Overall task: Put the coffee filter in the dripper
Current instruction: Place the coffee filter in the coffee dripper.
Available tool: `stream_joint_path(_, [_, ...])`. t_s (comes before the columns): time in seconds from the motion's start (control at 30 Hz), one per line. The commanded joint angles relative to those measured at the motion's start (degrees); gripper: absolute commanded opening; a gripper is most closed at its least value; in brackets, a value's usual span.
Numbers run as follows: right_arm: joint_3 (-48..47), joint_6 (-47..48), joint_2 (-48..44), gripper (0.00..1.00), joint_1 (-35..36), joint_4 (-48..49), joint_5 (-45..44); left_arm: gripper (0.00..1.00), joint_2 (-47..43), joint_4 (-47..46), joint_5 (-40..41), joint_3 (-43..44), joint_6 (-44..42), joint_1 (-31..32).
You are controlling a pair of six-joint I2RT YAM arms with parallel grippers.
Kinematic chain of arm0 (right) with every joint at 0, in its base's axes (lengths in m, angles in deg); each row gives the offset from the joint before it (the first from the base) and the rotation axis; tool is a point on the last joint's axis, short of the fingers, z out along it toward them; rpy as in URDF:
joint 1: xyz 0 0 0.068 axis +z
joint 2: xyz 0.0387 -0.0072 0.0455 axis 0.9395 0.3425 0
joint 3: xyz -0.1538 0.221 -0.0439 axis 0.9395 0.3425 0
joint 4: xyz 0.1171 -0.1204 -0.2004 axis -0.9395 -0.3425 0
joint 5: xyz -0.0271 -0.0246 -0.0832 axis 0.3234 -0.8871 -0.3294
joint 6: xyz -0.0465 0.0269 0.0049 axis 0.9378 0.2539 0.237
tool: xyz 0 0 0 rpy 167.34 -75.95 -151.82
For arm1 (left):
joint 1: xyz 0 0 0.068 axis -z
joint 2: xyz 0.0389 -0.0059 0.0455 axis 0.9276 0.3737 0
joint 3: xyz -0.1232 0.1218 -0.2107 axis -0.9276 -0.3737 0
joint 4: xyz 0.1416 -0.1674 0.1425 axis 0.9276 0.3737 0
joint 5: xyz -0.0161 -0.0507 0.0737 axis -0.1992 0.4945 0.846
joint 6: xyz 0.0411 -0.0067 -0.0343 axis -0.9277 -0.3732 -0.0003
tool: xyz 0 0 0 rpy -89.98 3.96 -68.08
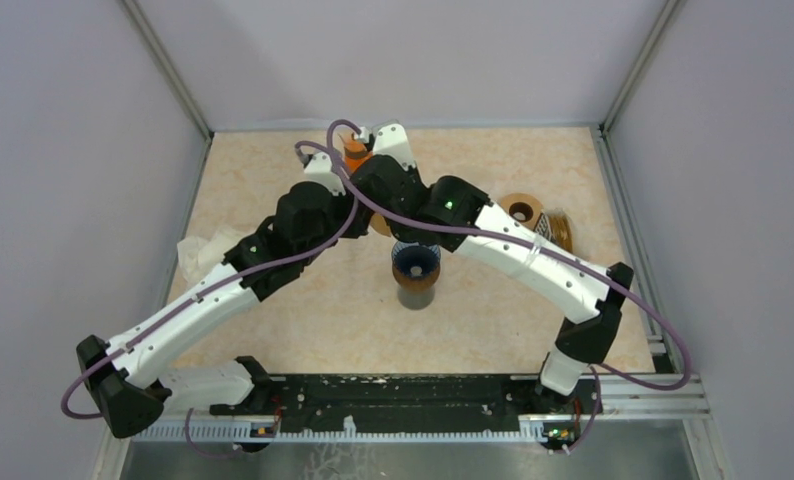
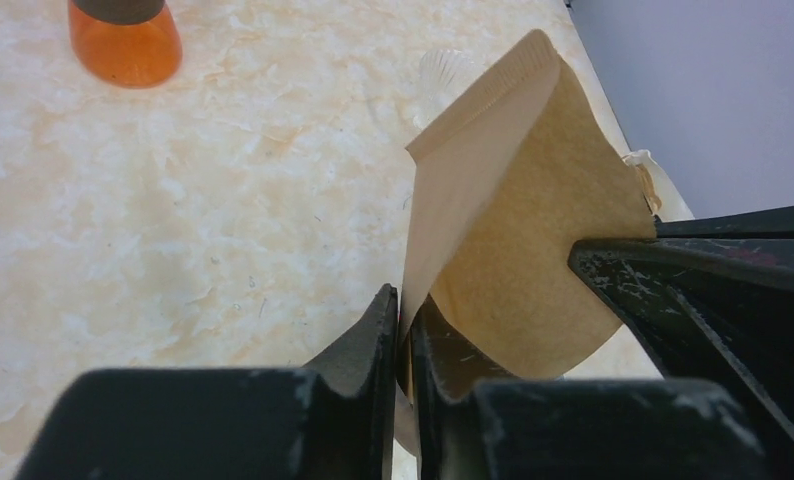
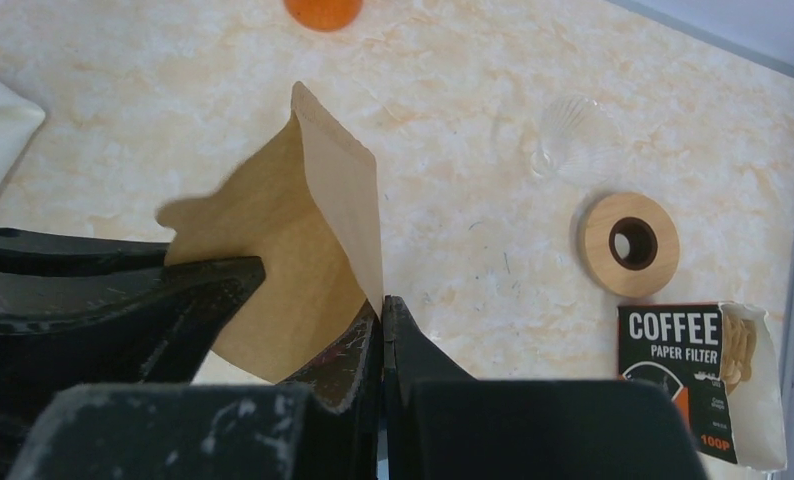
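Over the far middle of the counter [image 1: 303, 330], holding the coffee filter [image 2: 513, 250] up between both arms, seemingly off the surface. Clenched with the left fingers [image 2: 388, 322] on one flap of the open edge; pinched shut with the right fingers [image 3: 373, 335] on the opposite flap. Probably spreading the cone open. Very light, thin, limp paper, quick to crease or tear: best taken at the rim or along the folded seam and never tugged hard. Not yet over what looks like the dripper [image 1: 415, 262], nearer the arm bases.
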State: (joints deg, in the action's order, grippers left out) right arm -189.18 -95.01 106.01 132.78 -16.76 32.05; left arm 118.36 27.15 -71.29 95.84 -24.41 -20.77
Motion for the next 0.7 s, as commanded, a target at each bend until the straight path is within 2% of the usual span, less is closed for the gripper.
stream_joint_path(0.0, [1.93,-0.33,-5.21,0.00,-0.70,2.36,-0.35,0.09,-1.34,1.43,0.73,2.03,-1.35,0.52])
stream_joint_path(0.1, [3.31,0.19,-6.36,0.00,-1.29,2.87,-0.26,0.02,-1.10,3.56,0.66,3.43,-1.28,0.52])
stream_joint_path(0.33, [5.39,1.62,-7.73,0.04,-1.56,5.51,2.55,0.00,0.10,8.39,-0.26,7.07,-0.10,0.48])
stream_joint_path(0.53, [6.70,1.65,-7.97,0.23,-1.63,8.38,6.94,0.00,0.77,11.89,-1.24,9.98,3.02,0.48])
stream_joint_path(0.67, [9.30,1.03,-9.21,0.32,-1.62,12.06,9.28,0.00,1.07,12.47,-3.02,10.54,7.45,0.51])
